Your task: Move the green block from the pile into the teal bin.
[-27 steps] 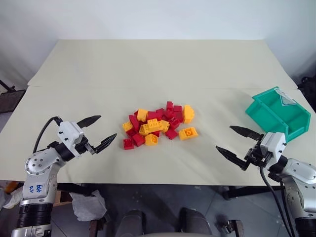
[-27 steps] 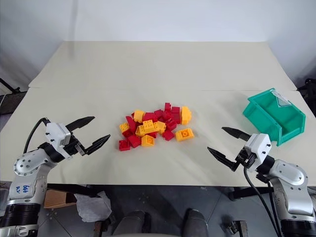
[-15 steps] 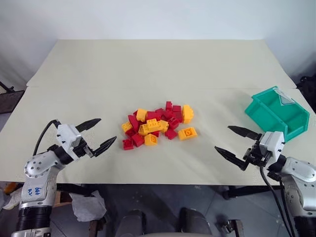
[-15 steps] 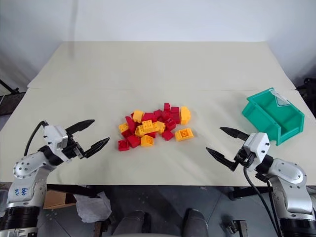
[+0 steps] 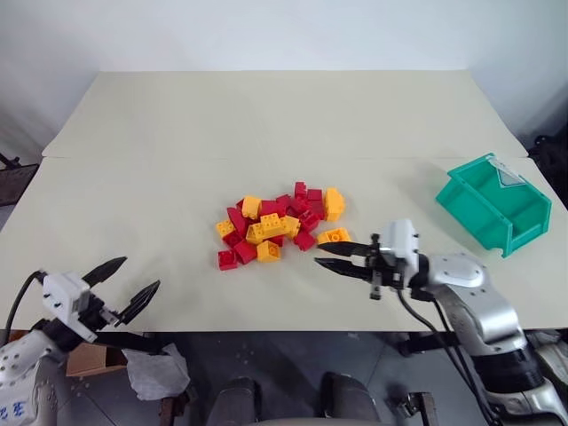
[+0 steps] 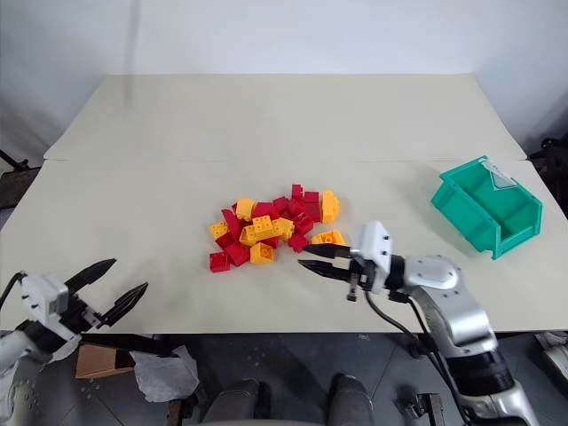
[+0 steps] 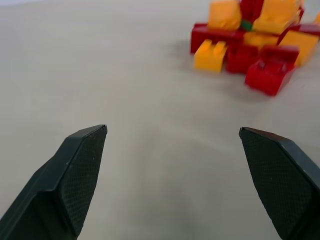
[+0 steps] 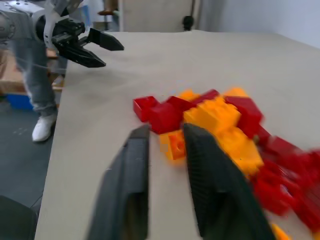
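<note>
Red and yellow-orange plastic toy-brick pile (image 5: 280, 225) mid-table as landmark. Buried at its left edge: small green block (image 7: 246, 24), barely peeking. Right gripper (image 5: 339, 257) just beside the pile, fingers narrowed, empty, probably to probe. Left gripper (image 5: 119, 287) well left, spread wide. Teal plastic bin (image 5: 491, 203) far right.

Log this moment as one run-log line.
right gripper: nearly shut, empty, beside pile | left gripper: open, empty | teal bin: empty

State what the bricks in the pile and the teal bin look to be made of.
The pile: likely hard moulded plastic, with crisp studs, square edges and flat red and yellow-orange colour. The teal bin: probably moulded plastic too, with thin uniform walls and a faint sheen on its rim.
</note>
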### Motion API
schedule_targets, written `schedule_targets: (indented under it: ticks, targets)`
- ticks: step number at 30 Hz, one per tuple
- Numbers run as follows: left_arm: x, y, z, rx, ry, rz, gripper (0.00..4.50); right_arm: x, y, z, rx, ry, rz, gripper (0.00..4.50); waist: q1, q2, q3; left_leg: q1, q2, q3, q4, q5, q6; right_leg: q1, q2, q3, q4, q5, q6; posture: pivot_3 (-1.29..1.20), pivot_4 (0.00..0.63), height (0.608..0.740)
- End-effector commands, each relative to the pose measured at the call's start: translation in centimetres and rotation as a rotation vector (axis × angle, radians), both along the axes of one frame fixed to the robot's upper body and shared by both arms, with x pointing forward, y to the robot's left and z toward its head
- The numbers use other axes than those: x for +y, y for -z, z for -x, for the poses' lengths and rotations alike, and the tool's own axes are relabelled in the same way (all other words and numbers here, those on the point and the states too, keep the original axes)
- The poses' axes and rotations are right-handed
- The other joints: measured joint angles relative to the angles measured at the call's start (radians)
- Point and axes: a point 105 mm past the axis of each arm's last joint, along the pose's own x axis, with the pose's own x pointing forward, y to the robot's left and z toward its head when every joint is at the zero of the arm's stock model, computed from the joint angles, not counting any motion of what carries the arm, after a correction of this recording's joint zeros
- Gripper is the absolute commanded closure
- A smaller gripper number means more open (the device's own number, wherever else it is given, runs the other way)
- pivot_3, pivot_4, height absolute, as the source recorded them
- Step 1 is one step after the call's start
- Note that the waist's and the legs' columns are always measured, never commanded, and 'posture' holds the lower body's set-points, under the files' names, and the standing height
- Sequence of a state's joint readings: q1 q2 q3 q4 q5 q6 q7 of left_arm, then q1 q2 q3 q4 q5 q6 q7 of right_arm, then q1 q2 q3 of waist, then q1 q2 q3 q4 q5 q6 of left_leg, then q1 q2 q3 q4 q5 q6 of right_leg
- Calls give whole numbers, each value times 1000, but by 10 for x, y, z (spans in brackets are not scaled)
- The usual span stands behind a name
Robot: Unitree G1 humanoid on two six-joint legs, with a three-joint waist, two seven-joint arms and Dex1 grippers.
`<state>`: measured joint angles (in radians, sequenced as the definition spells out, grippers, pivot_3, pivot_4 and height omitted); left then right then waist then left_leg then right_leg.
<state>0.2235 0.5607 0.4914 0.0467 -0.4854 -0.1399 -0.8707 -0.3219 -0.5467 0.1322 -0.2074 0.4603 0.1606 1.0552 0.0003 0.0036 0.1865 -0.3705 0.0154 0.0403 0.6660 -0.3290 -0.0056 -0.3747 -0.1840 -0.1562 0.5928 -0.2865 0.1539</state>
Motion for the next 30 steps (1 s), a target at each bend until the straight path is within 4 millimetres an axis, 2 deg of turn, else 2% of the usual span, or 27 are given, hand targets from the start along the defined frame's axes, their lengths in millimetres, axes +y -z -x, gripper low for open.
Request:
schedule_targets:
  ticks: [1,4,9,13,17,20,24,30]
  targets:
    - [-20,-23,3,-88,61,-8,0,10,-2,-5,-4,-4,2,4460,6,-1,0,0,0,0,0,0,0,0,0,0,0,0,0,0,150,740]
    - [-36,-33,2,-107,118,-23,0,5,0,-2,-6,-22,4,4460,15,-1,0,-1,0,0,1,0,0,0,0,0,0,0,0,0,150,740]
    - [-49,-41,-3,-111,168,-21,0,-15,-2,-1,-40,17,-39,4460,15,-1,0,0,0,0,0,0,0,0,0,0,0,0,0,0,150,740]
    - [-62,-45,-12,-108,242,-23,0,-55,-7,4,-73,111,-37,4460,24,-1,0,0,0,1,0,0,0,0,0,0,0,0,0,0,150,740]
    - [-60,-43,-20,-97,247,-19,0,-69,-6,12,-64,146,-7,4460,22,-1,0,0,0,1,0,0,0,0,0,0,0,0,0,0,150,740]
    - [-59,-39,-22,-85,254,-21,0,-54,0,11,-25,120,18,4460,8,-1,0,1,1,2,0,-1,0,0,2,0,0,0,-1,0,150,740]
    - [-56,-38,-20,-89,245,-22,0,-14,9,1,25,23,60,4460,-11,-1,0,1,2,3,0,0,0,-1,2,1,0,0,-2,0,150,740]
    - [-54,-34,-12,-89,233,-19,0,38,23,-25,53,0,128,4460,-7,-1,0,1,2,3,0,-1,-1,-2,1,0,1,0,-2,0,150,740]
